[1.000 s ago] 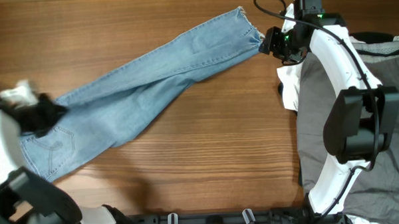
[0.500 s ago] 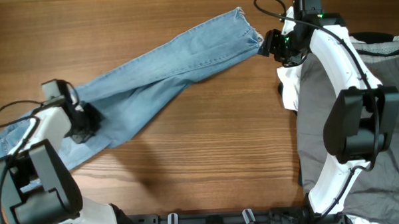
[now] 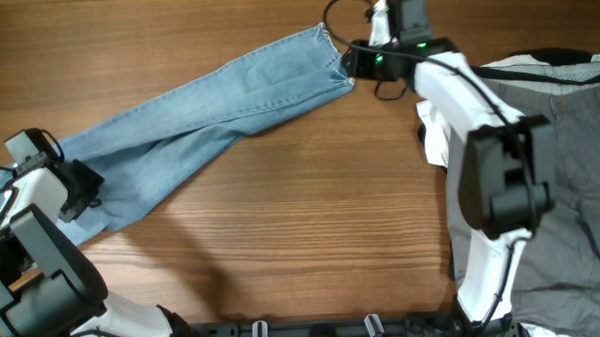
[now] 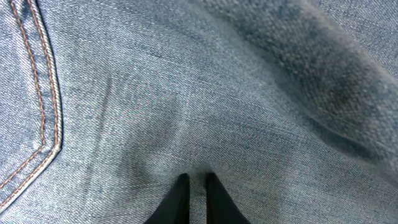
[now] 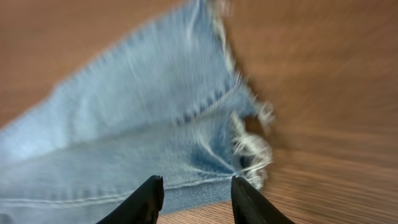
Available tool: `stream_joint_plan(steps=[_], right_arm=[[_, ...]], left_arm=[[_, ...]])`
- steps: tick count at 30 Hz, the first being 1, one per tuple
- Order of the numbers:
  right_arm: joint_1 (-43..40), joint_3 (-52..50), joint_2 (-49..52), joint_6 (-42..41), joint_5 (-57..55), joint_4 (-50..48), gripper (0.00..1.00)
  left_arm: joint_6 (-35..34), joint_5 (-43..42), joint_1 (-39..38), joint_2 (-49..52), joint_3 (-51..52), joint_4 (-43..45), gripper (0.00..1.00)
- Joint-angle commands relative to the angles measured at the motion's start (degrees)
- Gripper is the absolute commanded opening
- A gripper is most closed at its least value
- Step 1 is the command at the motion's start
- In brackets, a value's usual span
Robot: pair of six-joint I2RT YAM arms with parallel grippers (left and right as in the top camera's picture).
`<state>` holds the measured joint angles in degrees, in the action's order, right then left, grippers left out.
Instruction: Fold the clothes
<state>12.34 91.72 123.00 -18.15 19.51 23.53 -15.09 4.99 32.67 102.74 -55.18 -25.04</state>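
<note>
The light-blue jeans [image 3: 207,97] lie stretched slantwise across the table, waist end at the left, frayed hem [image 3: 334,47] at the upper middle. My left gripper [image 3: 81,186] is pressed down on the seat area beside a back pocket [image 4: 43,93]. Its fingers [image 4: 198,180] are almost together, resting on the denim [image 4: 186,93]. My right gripper [image 3: 351,65] is at the hem. In its wrist view the jaws [image 5: 198,183] stand apart, straddling the frayed hem [image 5: 252,146]. The picture is blurred by motion. Grey trousers [image 3: 571,179] and a white garment [image 3: 437,134] lie at the right.
The wooden table [image 3: 311,208] shows bare in front of the jeans and behind them. The grey trousers cover the right side under the right arm. The arm bases stand along the near edge.
The jeans have slid left: the hem and my right gripper both moved left, and the left gripper pulled further left. The right jaws have narrowed.
</note>
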Motion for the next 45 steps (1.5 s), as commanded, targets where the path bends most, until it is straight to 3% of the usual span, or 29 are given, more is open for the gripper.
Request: stream_joint_plan(steps=[1,10,15,21,27,33,39,41,45], right_arm=[[1.1,-0.7,4.9,-4.0,1.3,0.9,0.47],[1.2,-0.7,5.5,-1.3,-0.9,0.3,0.53],[1.2,-0.7,5.5,-1.1,-1.3,-1.4,0.41],[0.4,-0.7,5.5,0.2,-1.5,-3.8,0.50],[0.0,-0.7,5.5,1.2,6.3,-8.4,0.35],[0.0,-0.7,6.3,1.3,-0.3,-3.0,0.40],[0.0,-0.7,7.1,1.4,-0.1,-2.1,0.42],[0.0,-0.7,8.0,1.5,3.3,-3.2,0.39],[0.0,-0.6,8.2,1.4,9.3,-7.1,0.22]], left_arm=[[1.4,2.9,-0.2,4.6,2.5,-2.8,0.12],[1.4,2.9,-0.2,4.6,2.5,-4.3,0.14],[1.4,2.9,-0.2,4.6,2.5,-4.8,0.16],[1.4,2.9,-0.2,4.6,2.5,-5.2,0.16],[1.4,2.9,-0.2,4.6,2.5,-5.1,0.17],[1.4,2.9,-0.2,4.6,2.5,-5.2,0.17],[1.4,2.9,-0.2,4.6,2.5,-5.1,0.17],[1.4,2.9,-0.2,4.6,2.5,-5.2,0.17],[1.4,2.9,-0.2,4.6,2.5,-5.2,0.17]])
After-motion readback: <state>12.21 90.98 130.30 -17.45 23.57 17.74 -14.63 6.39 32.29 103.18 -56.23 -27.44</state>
